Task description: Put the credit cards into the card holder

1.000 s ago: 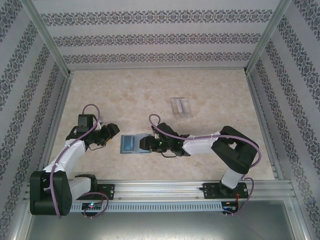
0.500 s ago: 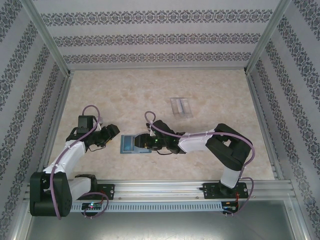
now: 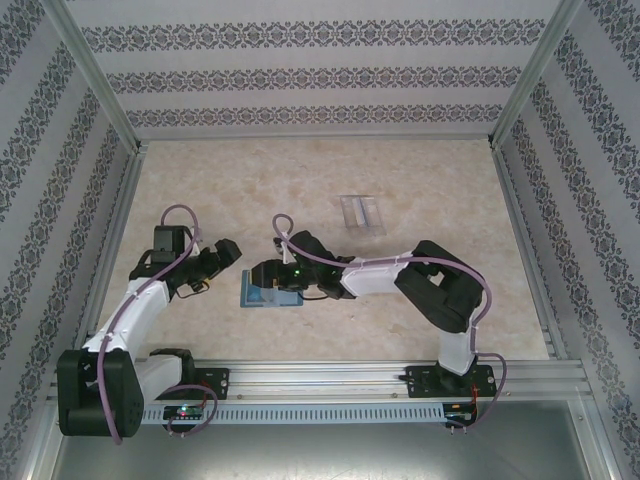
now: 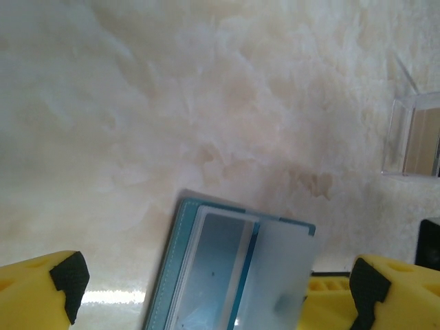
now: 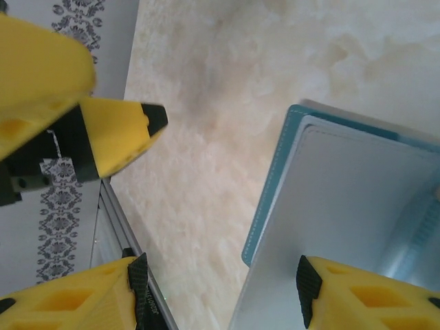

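The teal card holder (image 3: pixel 262 299) lies open on the table between the arms. In the left wrist view the card holder (image 4: pixel 172 261) has two plastic sleeves: a bluish one (image 4: pixel 216 268) and a pale whitish one (image 4: pixel 285 268) overlapping it. My right gripper (image 3: pixel 262 275) hovers over the holder, jaws apart. In its own view the right gripper (image 5: pixel 220 292) has one fingertip (image 5: pixel 309 289) over the pale sleeve (image 5: pixel 357 199) and the other over bare table. Just left of the holder, my left gripper (image 3: pixel 232 256) is wide open; in the left wrist view, the left gripper (image 4: pixel 216 295) grasps nothing.
A clear plastic stand (image 3: pixel 362 213) sits farther back, right of centre, and its corner shows as the clear stand (image 4: pixel 412 134) in the left wrist view. The enclosure's metal rail (image 5: pixel 113 227) runs along the table's edge, well away from the holder.
The right gripper has slid left, from the holder's right edge to over the holder. The left gripper has opened wide and shifted slightly away.
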You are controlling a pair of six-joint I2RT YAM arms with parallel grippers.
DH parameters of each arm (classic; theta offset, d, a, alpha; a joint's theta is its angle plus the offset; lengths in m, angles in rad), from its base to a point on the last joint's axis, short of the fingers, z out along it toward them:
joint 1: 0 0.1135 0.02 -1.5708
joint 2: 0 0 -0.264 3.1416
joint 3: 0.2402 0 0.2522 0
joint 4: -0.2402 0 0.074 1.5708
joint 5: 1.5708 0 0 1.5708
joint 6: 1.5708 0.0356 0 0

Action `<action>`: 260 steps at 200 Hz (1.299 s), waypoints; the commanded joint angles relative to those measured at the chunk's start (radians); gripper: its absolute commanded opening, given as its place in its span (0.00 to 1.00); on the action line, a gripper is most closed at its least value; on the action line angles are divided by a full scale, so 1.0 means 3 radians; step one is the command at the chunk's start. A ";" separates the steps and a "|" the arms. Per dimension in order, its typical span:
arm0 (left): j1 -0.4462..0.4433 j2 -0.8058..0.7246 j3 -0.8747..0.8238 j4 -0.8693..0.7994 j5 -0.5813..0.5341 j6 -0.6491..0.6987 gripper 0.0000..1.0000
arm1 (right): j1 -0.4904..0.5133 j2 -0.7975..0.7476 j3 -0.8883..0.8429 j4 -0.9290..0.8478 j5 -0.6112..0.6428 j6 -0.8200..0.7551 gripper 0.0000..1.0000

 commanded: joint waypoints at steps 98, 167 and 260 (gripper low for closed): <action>-0.0019 -0.0186 0.0136 -0.0456 -0.0172 -0.0028 1.00 | 0.0357 -0.0681 -0.0393 -0.0122 0.0554 -0.0447 0.60; -0.0507 -0.0352 0.0433 -0.0817 -0.0388 0.0147 1.00 | 0.0291 -0.2379 -0.0458 -0.2278 0.2608 -0.1670 0.98; -0.0957 0.0410 0.1780 -0.1797 -0.0779 0.0898 1.00 | -0.1281 -0.2250 -0.0106 -0.3115 0.2153 -0.1750 0.98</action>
